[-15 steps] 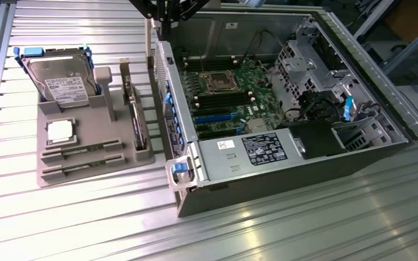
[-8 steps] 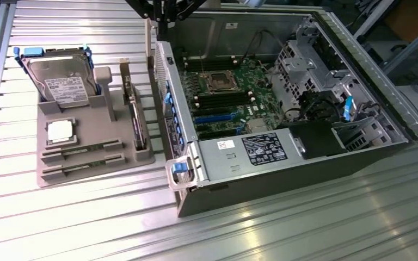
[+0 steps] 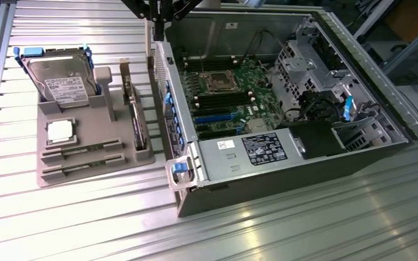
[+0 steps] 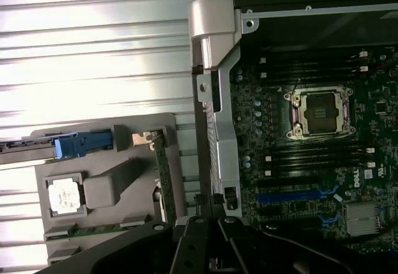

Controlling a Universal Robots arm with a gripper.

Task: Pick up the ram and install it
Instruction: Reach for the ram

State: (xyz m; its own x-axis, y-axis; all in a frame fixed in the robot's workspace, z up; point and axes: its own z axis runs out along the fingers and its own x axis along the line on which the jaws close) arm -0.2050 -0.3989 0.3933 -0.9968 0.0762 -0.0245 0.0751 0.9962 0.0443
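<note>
"Where was the ram [image 3: 82, 149]?"

"Lying in a slot of the grey tray [image 3: 100, 128], just beside the silver chip [image 3: 60, 131], on the exterior view's left. It wasn't picked up yet."

"And the gripper [image 3: 159, 15]?"

"High up, over the tray-side wall of the open computer case [image 3: 267, 179], well apart from the stick. I couldn't tell whether it was wide or narrow."

"So which step was it?"

"The approach to the pick, I'd say. A stick that thin calls for a square, gentle grip across its long edges."
</note>
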